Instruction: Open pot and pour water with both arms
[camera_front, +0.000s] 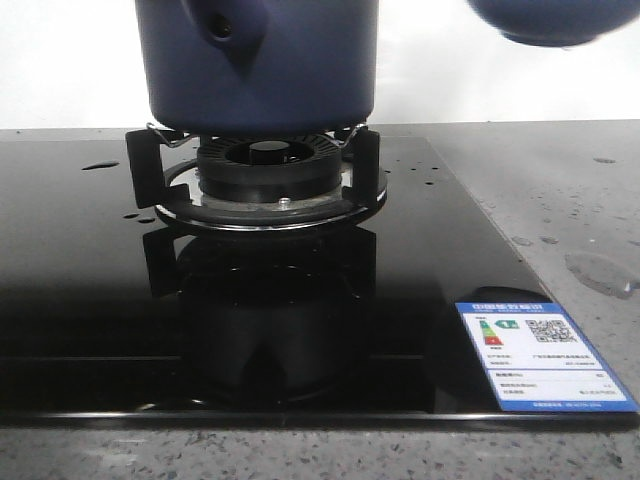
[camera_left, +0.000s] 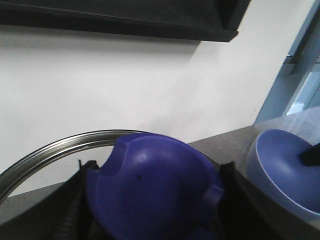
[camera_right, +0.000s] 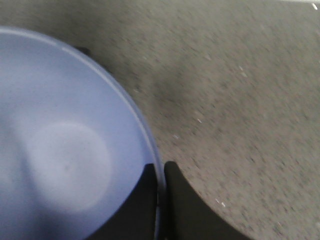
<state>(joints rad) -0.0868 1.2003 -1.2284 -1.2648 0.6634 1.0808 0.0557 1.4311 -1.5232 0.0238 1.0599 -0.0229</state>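
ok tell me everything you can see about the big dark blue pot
The pot is a large, matte navy cylinder sitting upright on the burner's black supports, its top cut off by the front view. A stubby tube handle with a round hole points toward the camera. The black glass hob mirrors it. Nothing else visibly touches it in that view.
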